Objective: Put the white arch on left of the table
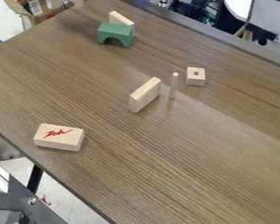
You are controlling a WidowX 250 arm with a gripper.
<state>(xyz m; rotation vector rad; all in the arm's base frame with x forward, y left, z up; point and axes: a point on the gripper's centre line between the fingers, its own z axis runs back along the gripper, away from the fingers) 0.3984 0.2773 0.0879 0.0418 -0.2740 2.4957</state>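
- The green arch (115, 32) stands on the table (124, 175), high in the view; a pale block (120, 18) is just behind, perhaps touching
- Whether the gripper is wide or narrow, I cannot tell
- An upright peg (174, 86) stands between a slab (146, 94) and a cube (195, 78)

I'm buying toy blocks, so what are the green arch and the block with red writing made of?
The green arch looks like painted wood, its colour even and matte, though plastic is possible. The block with red writing looks like bare wood, smooth and unpainted, going by its pale tan faces.
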